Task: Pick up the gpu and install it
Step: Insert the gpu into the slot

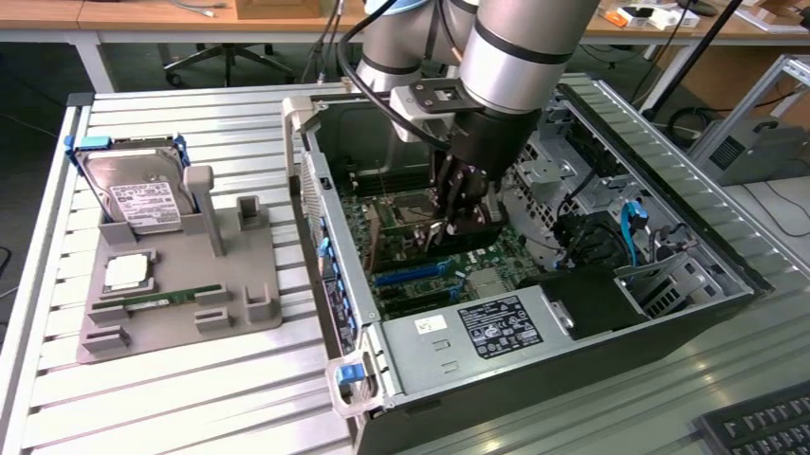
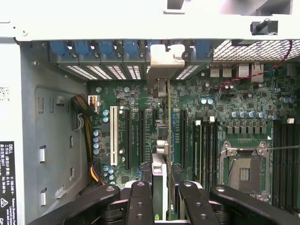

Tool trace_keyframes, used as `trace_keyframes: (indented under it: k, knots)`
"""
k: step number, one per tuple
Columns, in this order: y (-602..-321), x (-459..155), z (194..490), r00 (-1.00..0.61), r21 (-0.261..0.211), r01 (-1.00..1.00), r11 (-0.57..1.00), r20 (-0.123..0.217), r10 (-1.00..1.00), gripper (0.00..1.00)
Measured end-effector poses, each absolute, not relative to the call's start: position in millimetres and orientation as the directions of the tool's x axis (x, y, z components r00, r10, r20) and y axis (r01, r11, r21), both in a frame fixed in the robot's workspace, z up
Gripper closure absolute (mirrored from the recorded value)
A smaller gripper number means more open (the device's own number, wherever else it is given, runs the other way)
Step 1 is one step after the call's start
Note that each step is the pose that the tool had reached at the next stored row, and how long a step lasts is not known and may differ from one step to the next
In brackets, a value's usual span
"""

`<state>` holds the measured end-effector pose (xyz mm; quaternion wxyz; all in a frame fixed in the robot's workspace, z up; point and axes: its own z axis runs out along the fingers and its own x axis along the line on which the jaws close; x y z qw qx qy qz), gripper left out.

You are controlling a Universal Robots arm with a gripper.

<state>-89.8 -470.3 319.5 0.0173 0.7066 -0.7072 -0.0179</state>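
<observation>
Gpu [image 2: 168, 140] edge-on at centre frame of the wrist view, between the opening gripper [image 2: 161, 197] fingers — poised over the motherboard [image 2: 225, 112] slots inside the open computer case [image 1: 418, 346]. Install step in hand, pickup evidently done. Calls for careful alignment with a slot — bracket toward the rear openings, probably a straight press down.

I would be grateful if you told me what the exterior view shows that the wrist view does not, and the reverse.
Exterior view alone: the grey holder beside the case, with the hard drive, a memory stick and a processor, plus the power supply label.

Wrist view alone: the white expansion slot and the empty processor socket.

Both: the gripper opening around the gpu, edge-on over the motherboard.
</observation>
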Motion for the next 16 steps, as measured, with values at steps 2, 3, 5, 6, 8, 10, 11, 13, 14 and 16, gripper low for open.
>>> trace_keyframes:
  k: [2, 3, 5, 6, 8, 10, 11, 13, 14, 16]
  knots:
    - [-469.9, -89.9, 318.7, -0.001, 0.05, -0.999, 0.001, -0.001, -1.0, 0.74]
    - [-469.4, -89.9, 318.1, -0.002, 0.05, -0.999, 0.001, -0.001, -1.0, 0.74]
    - [-467.7, -89.9, 317.3, -0.002, 0.05, -0.999, 0.002, -0.001, -1.0, 0.74]
    - [-466.9, -89.9, 316.9, -0.003, 0.05, -0.999, 0.003, -0.001, -1.0, 0.74]
    - [-465.9, -89.8, 316.1, -0.003, 0.05, -0.999, 0.003, -0.001, -1.0, 0.74]
    - [-465.5, -90.2, 314.9, -0.003, 0.05, -0.999, 0.003, -0.001, -1.0, 0.74]
    - [-465.2, -90.4, 314.1, -0.003, 0.05, -0.999, 0.003, -0.001, -1.0, 0.74]
    - [-464.7, -90.6, 313.2, -0.003, 0.05, -0.999, 0.003, -0.001, -1.0, 0.74]
    - [-464.0, -90.6, 312.7, -0.004, 0.05, -0.999, 0.003, -0.001, -1.0, 0.74]
    - [-462.9, -90.6, 312.0, -0.004, 0.05, -0.999, 0.004, -0.001, -1.0, 0.74]
